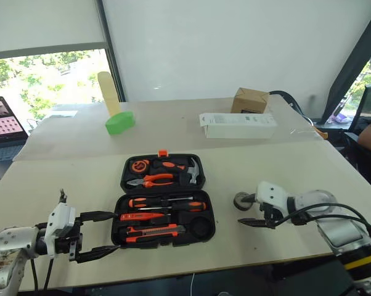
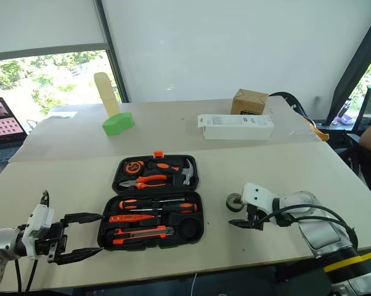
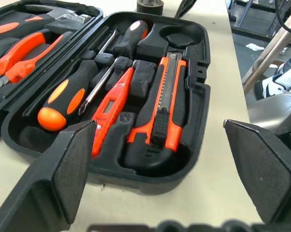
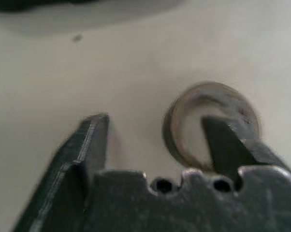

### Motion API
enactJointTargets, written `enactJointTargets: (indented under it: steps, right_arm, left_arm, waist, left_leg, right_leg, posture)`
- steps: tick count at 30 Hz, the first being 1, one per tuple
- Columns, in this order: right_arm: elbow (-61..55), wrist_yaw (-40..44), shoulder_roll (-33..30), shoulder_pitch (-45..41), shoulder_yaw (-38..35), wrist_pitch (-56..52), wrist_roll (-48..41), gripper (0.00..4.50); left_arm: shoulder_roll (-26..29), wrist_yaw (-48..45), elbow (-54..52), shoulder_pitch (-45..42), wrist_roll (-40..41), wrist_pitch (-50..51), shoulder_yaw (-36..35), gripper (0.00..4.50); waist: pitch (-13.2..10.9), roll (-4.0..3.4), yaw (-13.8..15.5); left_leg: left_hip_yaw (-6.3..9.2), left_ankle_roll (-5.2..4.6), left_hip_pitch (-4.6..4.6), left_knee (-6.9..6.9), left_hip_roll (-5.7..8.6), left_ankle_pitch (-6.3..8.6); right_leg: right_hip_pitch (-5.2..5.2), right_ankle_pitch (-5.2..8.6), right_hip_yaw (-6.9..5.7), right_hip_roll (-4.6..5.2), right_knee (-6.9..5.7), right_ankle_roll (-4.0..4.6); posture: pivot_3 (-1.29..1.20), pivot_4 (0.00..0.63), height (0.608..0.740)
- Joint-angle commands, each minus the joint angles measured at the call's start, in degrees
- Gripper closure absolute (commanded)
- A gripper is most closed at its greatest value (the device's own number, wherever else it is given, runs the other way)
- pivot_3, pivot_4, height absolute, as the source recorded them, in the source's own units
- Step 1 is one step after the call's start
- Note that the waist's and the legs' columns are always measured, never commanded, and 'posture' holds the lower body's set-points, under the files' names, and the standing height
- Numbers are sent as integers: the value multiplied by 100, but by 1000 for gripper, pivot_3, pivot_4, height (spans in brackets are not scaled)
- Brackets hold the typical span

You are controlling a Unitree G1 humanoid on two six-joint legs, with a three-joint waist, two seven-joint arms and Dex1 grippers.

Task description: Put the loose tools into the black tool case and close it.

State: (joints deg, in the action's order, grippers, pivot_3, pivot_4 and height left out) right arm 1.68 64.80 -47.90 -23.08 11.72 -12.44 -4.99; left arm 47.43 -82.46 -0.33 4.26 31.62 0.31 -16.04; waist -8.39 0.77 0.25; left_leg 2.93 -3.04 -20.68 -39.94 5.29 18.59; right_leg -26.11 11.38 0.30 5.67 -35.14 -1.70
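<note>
The black tool case (image 1: 116,223) lies open on the table, lid (image 1: 129,168) away from me with pliers, hammer and tape measure in it. In its near half sit two screwdrivers (image 3: 63,96) (image 3: 131,36), a slim orange tool (image 3: 111,108) and the utility knife (image 3: 165,101); a round slot (image 1: 201,228) is empty. My left gripper (image 1: 114,232) stands open just left of the case, touching nothing. The small black tape roll (image 1: 242,199) lies on the table right of the case. My right gripper (image 4: 155,121) is open over it, one finger in its hole, the other outside.
A white long carton (image 1: 238,125), a brown box (image 1: 249,100) and a green object (image 1: 120,122) stand on the far table. A laptop (image 1: 4,126) is at the far left. A person (image 1: 370,139) sits at the right edge.
</note>
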Motion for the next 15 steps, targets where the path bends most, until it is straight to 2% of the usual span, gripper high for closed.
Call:
enactJointTargets:
  steps: [1, 6, 7, 10, 15]
  right_arm:
    - [289, 118, 64, -301, 142, 136, 191, 2514]
    - [147, 505, 209, -562, 0, 594, -138, 4213]
    - [17, 724, 249, -598, -4, 683, -317, 4366]
    - [-394, 1184, 392, -707, 78, 764, -699, 4366]
    - [-1204, 1379, 870, -892, 395, 352, -1129, 4366]
  left_arm:
    - [-28, 163, -356, 34, 77, 56, -63, 0]
    - [-102, 250, -539, 47, 101, 74, -32, 0]
    - [-121, 262, -549, 36, 100, 71, -25, 0]
    - [-179, 293, -567, 0, 95, 74, 0, 0]
    - [-199, 319, -601, 93, 86, 80, -17, 0]
  waist:
    - [0, 0, -35]
    - [0, 0, -59]
    - [0, 0, -68]
    - [0, 0, -97]
    - [0, 0, -107]
  left_leg:
    - [-1, 0, 0, -1, 0, 0]
    - [-2, 9, 2, -12, -3, -5]
    - [-2, 11, 4, -12, -7, -7]
    - [-3, 19, 6, -12, -13, -11]
    - [-3, 19, 9, -11, -16, -11]
  right_leg:
    - [1, 0, -4, 3, 3, 0]
    - [6, -1, -1, 2, -7, 2]
    - [6, -3, 0, 0, -10, 5]
    - [4, -8, 3, -6, -19, 13]
    - [1, -9, 8, -11, -24, 16]
  posture:
    - [0, 150, 740]
    - [0, 150, 740]
    - [0, 150, 740]
    - [0, 150, 740]
    - [0, 150, 740]
